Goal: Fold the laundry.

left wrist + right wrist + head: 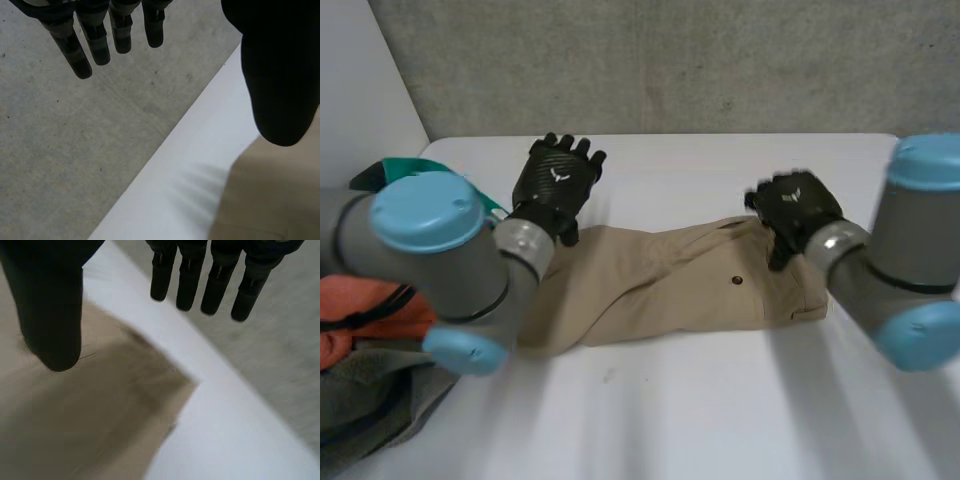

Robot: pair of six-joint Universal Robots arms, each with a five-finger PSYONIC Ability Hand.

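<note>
The tan cloth garment (660, 285) lay stretched lengthwise across the middle of the white bench (720, 400), roughly flat and creased along its length, with a small dark button (737, 281) showing towards its right end.

At the garment's left end, over its far edge, sat the left robot hand (555, 180). Its own wrist view showed its fingers (97, 45) straight and held well apart from the thumb (280, 75), so it was released and grasped nothing.

At the garment's right end, over the far corner, was the right robot hand (798, 205). It too was released: fingers (190, 280) straight, thumb (50, 315) out above the tan cloth, nothing between them. Whether either palm touched the cloth, I could not tell.

Left of the garment, at the bench's edge, lay a heap: an orange cloth (360, 310) on a grey cloth (370, 400), with a green item (390, 168) behind them.

Beyond the garment's far side rose a grey concrete wall (670, 60).
</note>
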